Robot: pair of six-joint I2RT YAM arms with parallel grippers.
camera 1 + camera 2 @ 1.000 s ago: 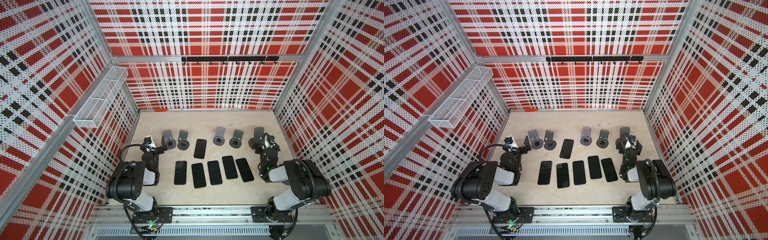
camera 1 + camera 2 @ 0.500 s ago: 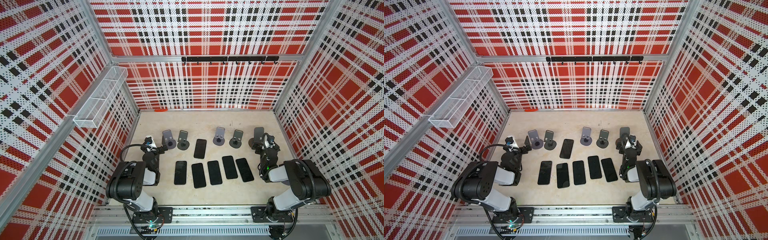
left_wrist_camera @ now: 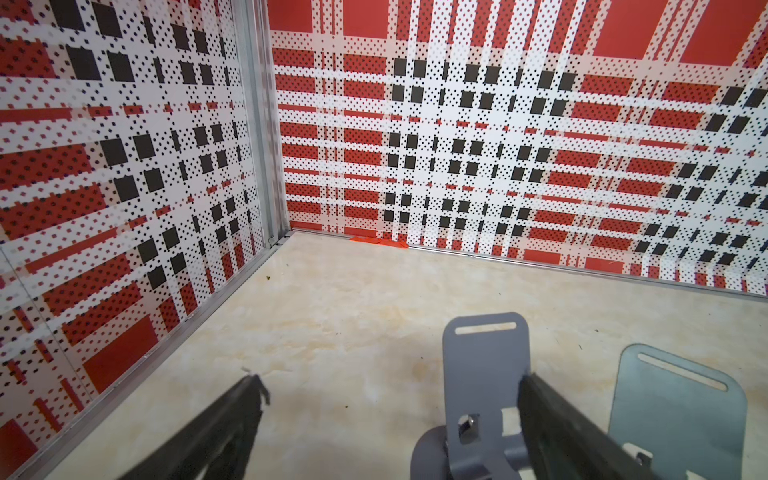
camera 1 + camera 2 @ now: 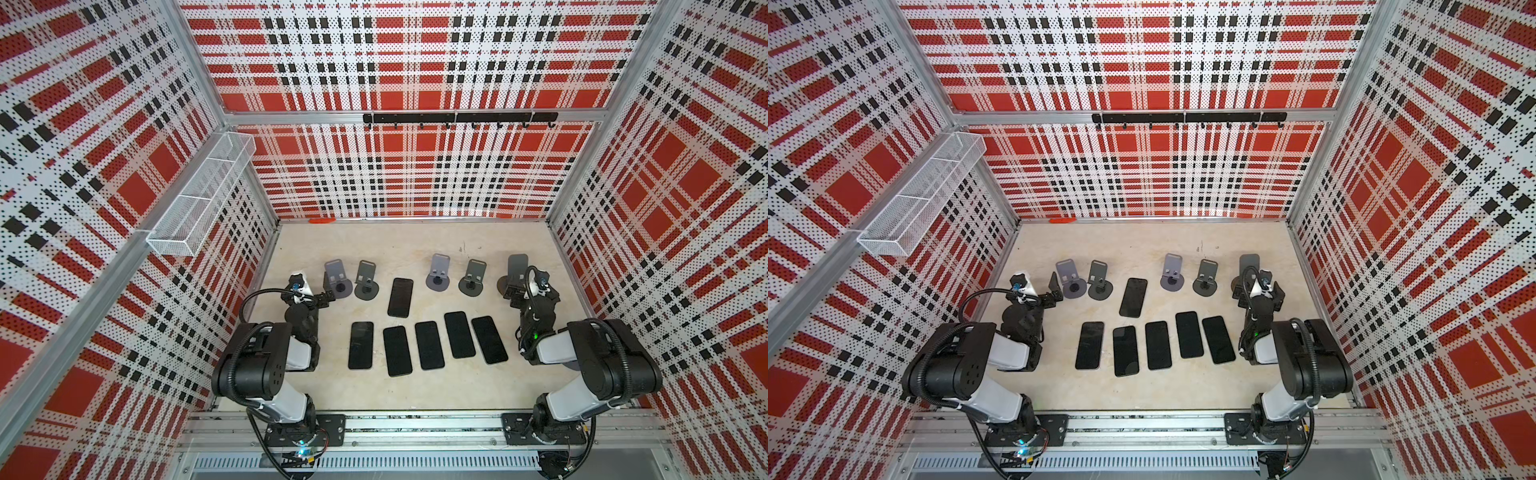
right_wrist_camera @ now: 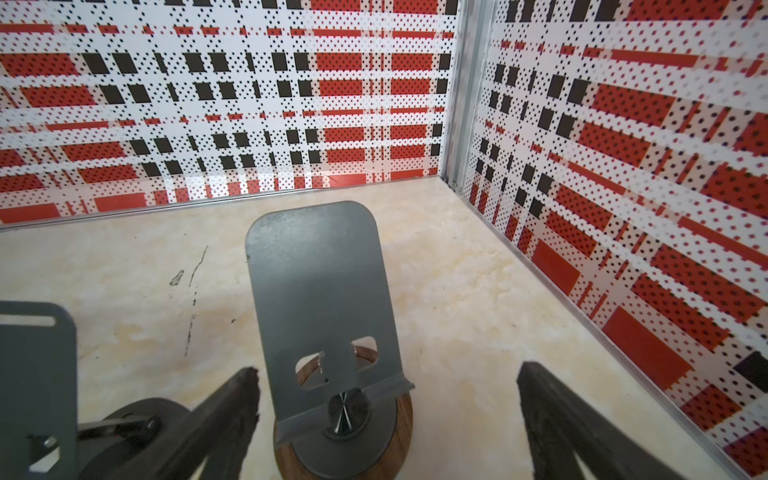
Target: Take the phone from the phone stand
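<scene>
1. Top views, both: I see no phone on any stand. Lone phone lies flat on the table, betw the two groups of stands. Row of five phones lies flat nearer the arm bases, side by side, clear of the stands.
2. I count five stands in a line behind the phones, all bare. Left wrist view shows far-left stand and its neighbour w/ empty back plates. Right wrist view shows far-right stand, wood-look base, nothing on its lip.
3. Left gripper: fingers wide apart, nothing betw them. One finger overlaps the far-left stand's edge in the wrist view; can't tell if it touches.
4. Right gripper: fingers wide apart, nothing held. Far-right stand stands just ahead of the tips, closer to one finger than the other.
5. Step, my read: removal looks finished for every stand in view. That's six phones vs five stands, so a sixth stand may be hidden by an arm; can't tell.
6. Next move, my call: if nothing's left, back both arms off slowly, since both sets of tips sit close to a stand and a nudge could tip it. If a loaded stand turns up, pinch the phone by its long edges and lift up and out of the lip.
</scene>
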